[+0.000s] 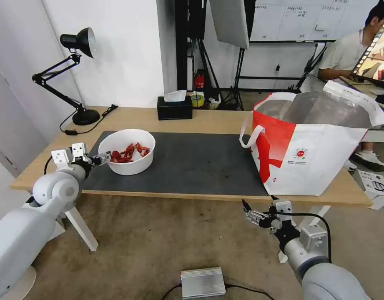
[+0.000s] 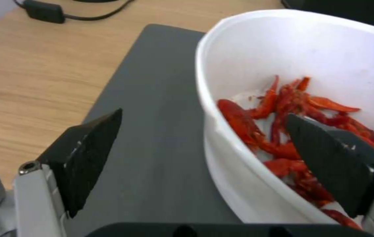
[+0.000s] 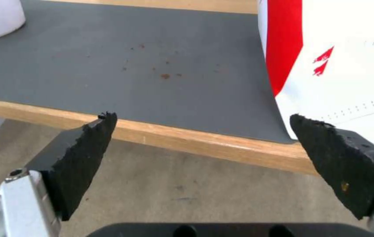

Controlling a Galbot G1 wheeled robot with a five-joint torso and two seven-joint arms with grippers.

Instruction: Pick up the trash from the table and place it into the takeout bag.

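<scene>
Your left gripper [image 2: 202, 126] is straddling the white round bowl of red crayfish shells [image 1: 126, 151] at its rim, jaws spread; your right gripper [image 3: 202, 121] is hanging agape just in front of the light-wood table [image 1: 208, 120] edge.

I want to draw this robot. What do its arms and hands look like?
Both arms are smooth, rounded, pale grey-white tubes with round joints. Each wrist has a black band, small white blocks and a thin black cable. The left hand and right hand are silvery metal, each with two black, wedge-shaped fingers with rough pads.
</scene>
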